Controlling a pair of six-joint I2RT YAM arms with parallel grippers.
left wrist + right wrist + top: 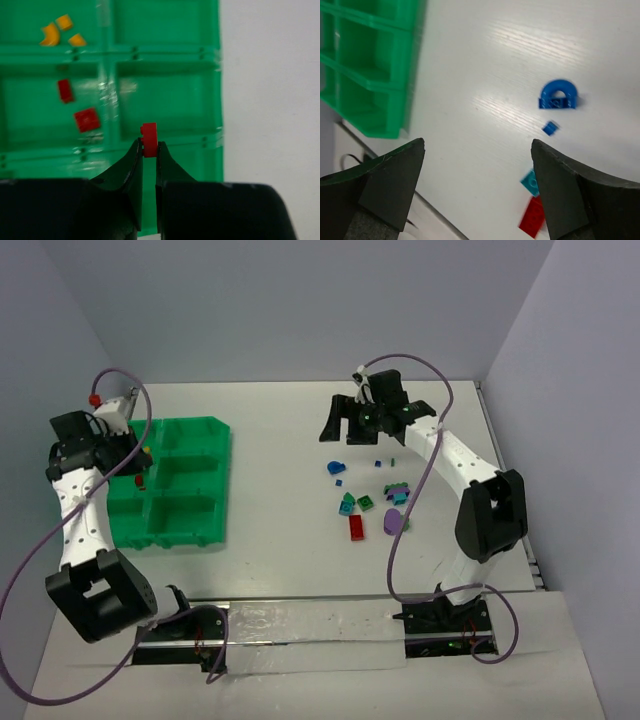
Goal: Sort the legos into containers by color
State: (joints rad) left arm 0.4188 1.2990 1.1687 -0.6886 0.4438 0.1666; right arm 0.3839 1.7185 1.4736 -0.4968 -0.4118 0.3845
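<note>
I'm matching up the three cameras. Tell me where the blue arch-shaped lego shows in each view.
Top external: the blue arch lego lies on the table near the middle of the picture, leftmost of the loose pile.
Left wrist: not in it.
Right wrist: upper right, with a tiny blue piece just below it.
Shared landmark: the green tray, in all three views.

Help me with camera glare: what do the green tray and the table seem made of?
Green tray: looks like moulded plastic, glossy, with bright highlights along its dividers. Table: seems white laminate or painted board, with a faint wood-like grain and a soft sheen; which one is unclear.
</note>
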